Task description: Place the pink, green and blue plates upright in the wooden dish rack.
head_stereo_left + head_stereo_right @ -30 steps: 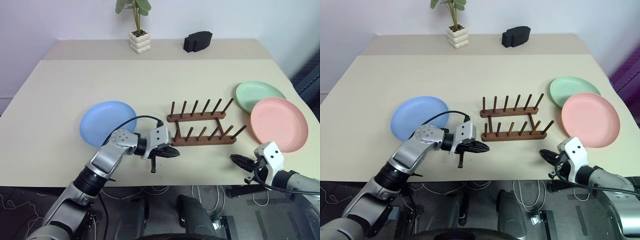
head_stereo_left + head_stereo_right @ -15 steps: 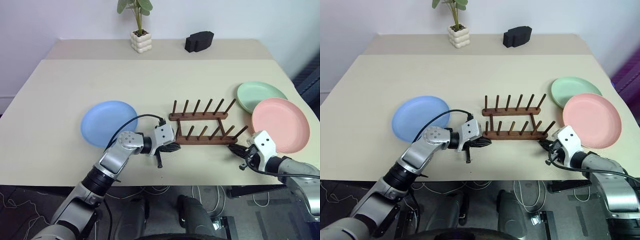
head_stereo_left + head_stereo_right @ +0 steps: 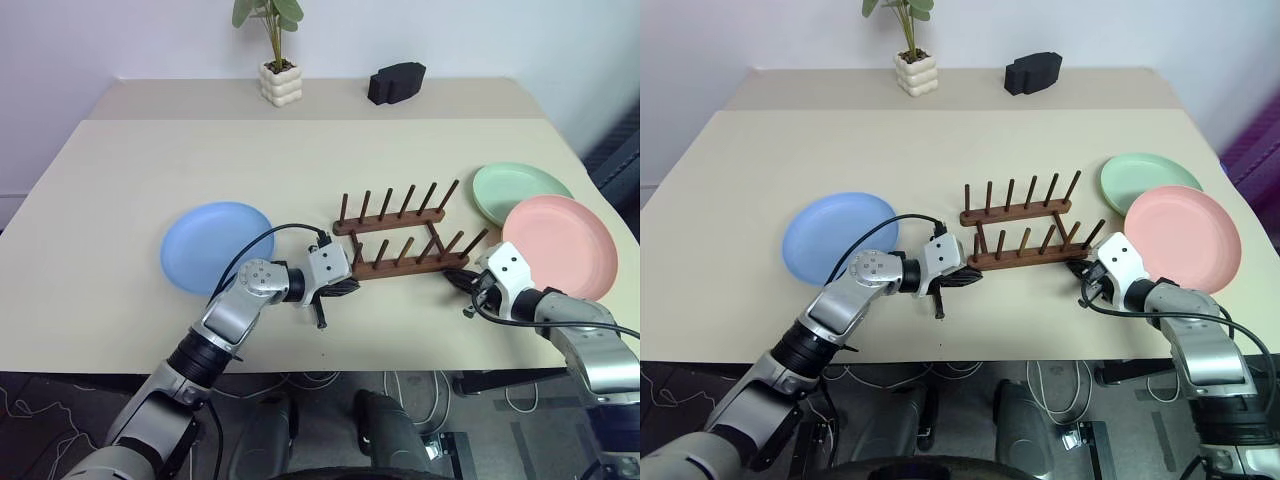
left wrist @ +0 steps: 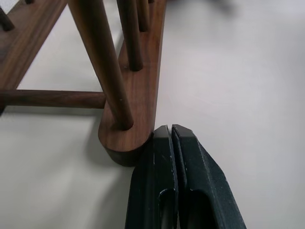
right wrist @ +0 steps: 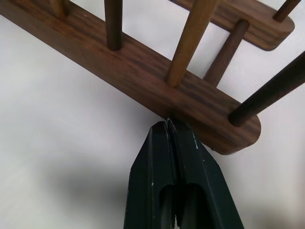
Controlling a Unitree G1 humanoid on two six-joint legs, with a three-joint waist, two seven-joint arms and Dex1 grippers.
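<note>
Between both hands (image 3: 352,288) (image 3: 455,282): dish rack (image 3: 400,240).

Both head views look forward and down over the broad beige desk (image 3: 300,160) from above, sharing nearly everything. Each wrist view sits very close, facing an end of the dark brown wooden pegged rack (image 4: 138,95).

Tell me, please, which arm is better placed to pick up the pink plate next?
Right, probably: the right gripper, shut against the rack, sits beside the pink plate; the left gripper is across the rack.
</note>
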